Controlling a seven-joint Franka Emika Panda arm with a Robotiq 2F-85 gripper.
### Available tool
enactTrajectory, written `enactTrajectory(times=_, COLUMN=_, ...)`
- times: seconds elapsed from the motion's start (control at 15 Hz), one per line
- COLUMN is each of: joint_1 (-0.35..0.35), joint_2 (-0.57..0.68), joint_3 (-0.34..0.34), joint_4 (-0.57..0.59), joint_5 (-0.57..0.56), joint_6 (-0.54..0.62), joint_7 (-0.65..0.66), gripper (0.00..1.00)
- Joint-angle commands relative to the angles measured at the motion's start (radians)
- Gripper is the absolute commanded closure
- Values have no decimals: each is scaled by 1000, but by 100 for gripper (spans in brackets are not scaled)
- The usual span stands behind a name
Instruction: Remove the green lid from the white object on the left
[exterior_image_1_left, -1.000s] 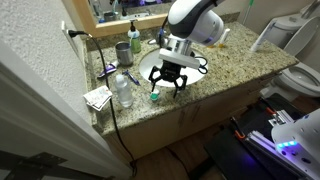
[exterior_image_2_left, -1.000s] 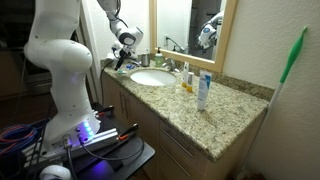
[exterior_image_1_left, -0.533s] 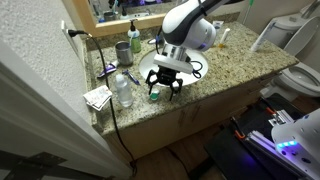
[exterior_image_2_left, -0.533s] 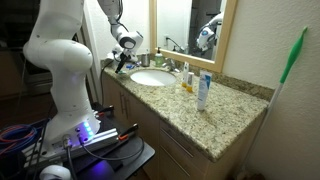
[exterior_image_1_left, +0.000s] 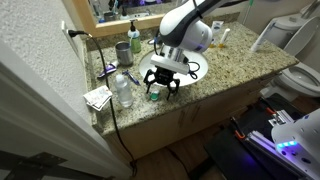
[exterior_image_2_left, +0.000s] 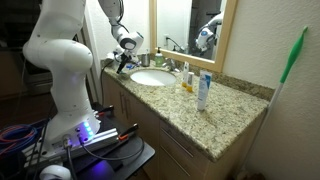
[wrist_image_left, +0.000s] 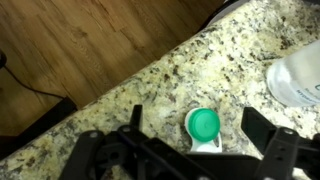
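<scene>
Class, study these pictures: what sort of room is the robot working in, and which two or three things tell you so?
Most likely a home bathroom: a white oval sink basin set in a granite counter, a framed mirror above it, and a toilet beside the counter.

Spread pincer (exterior_image_1_left: 162, 92) just above green lid (exterior_image_1_left: 154, 91), granite counter (exterior_image_1_left: 225, 76) beneath.

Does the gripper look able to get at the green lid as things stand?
Probably yes. The open gripper hangs over the green lid, a finger on each side; nothing covers it, and the clear bottle stands apart.
</scene>
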Motion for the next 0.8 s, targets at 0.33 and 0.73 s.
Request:
enactTrajectory(times=0.33, joint_1=7, joint_2=19, joint_3=-14, joint_4=22, joint_5=-11, joint_6=-9, joint_7=45, gripper=0)
enactTrajectory(times=0.73, joint_1=32, joint_2=7, joint_3=-19, joint_4=19, joint_5=-116, joint_6=-24, joint_7=174, gripper=0)
